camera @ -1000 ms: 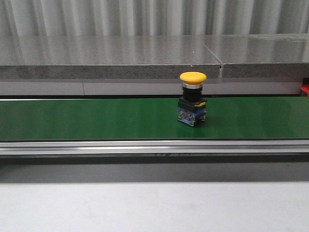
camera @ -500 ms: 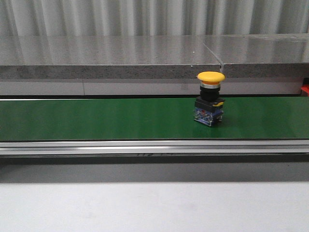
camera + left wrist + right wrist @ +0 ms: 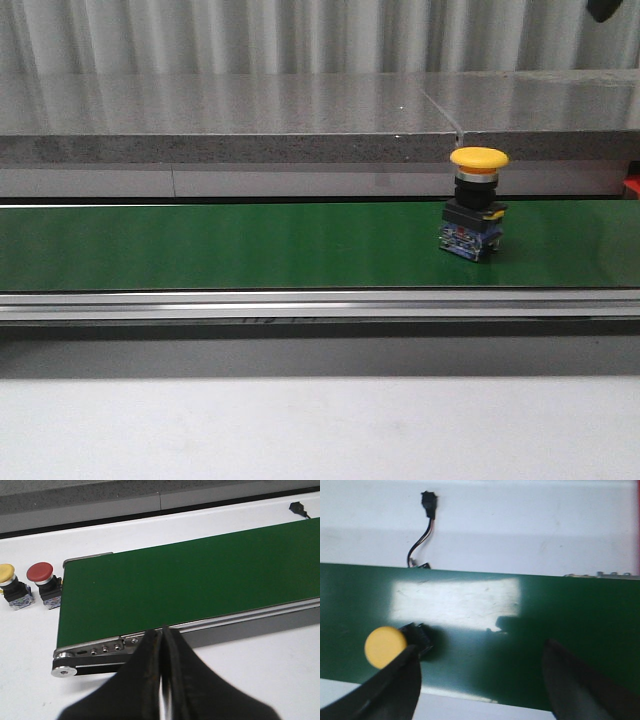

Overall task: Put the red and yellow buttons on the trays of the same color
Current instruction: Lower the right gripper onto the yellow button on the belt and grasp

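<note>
A: Front view first: where is the piece we care about?

B: A yellow button point(image 3: 476, 203) stands upright on the green conveyor belt point(image 3: 220, 245), toward the right half of it, in front of the grey stone ledge point(image 3: 230, 115). Part of a red tray shows at the right edge of the front view.

A: How will it handle, do you think?

B: It looks like a rigid industrial push button: a smooth, domed mushroom cap on a black collar, with a squarish contact block at the base. I judge it light, stiff and not fragile, but top-heavy in shape, so a sideways nudge could tip it. The glossy cap is probably slippery.

A: So where to take hold?

B: On the flat sides of the block or on the black collar below the cap; the dome would let the fingers slide off.

A: And the claws?

B: The right claw point(image 3: 480, 675) hangs over the belt with its dark fingers spread wide and nothing between them; from the right wrist the button's cap lies just beside one finger point(image 3: 402, 677), not between the two. The left claw point(image 3: 162, 642) has its fingers pressed together, holding nothing, over the belt's metal end frame point(image 3: 95, 652).

A: Anything else nearby?

B: From the left wrist, a second yellow button point(image 3: 10, 580) and a red button point(image 3: 44, 580) wait side by side on the white tabletop point(image 3: 250, 680) just off the belt's end. The belt looks matte and slightly rubbery.
</note>
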